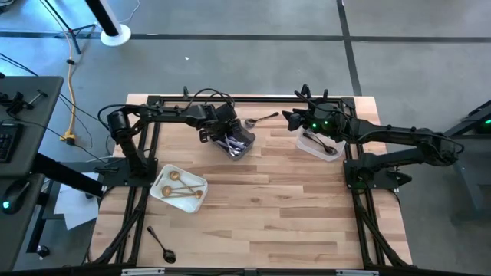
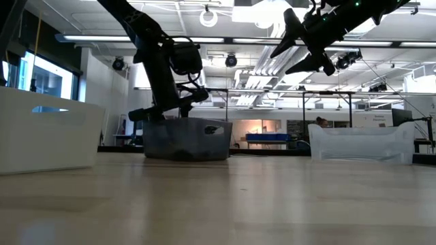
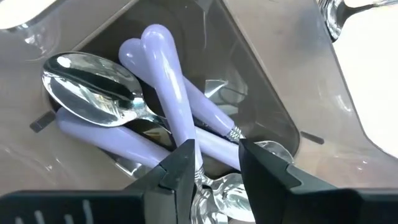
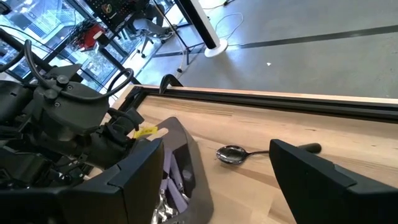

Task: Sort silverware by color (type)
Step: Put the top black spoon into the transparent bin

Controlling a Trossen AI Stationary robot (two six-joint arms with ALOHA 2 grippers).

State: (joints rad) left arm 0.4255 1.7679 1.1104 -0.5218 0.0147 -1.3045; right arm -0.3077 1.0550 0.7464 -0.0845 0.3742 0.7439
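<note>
The grey bin [image 1: 235,143] holds several lilac-handled spoons and forks [image 3: 174,99], lying crossed on its floor. My left gripper [image 1: 224,132] hangs open just over them [image 3: 217,171]. One lilac handle [image 3: 166,74] runs up along its left finger. My right gripper [image 1: 294,120] is open and raised high [image 2: 303,44], beside the clear tub [image 1: 318,146], which holds a dark spoon [image 1: 324,144]. A shiny spoon [image 4: 233,154] lies flat on the table between the bin and the tub. Gold pieces [image 1: 181,188] lie in the white tray [image 1: 161,178]. A black spoon [image 1: 163,244] lies near the table's near edge. My left gripper comes down into the grey bin from above. The neck of one lilac-handled piece [image 3: 198,169] lies right against the inner side of one finger [image 3: 180,171]. I cannot tell whether the finger touches it. The other finger stands apart from it.
Black frame rails [image 1: 230,100] run along the table's far edge and down both sides. Bare wood [image 1: 268,199] lies in the middle and toward the near edge. In the low view the white tray [image 2: 48,136], grey bin [image 2: 187,139] and clear tub [image 2: 364,143] stand in a row.
</note>
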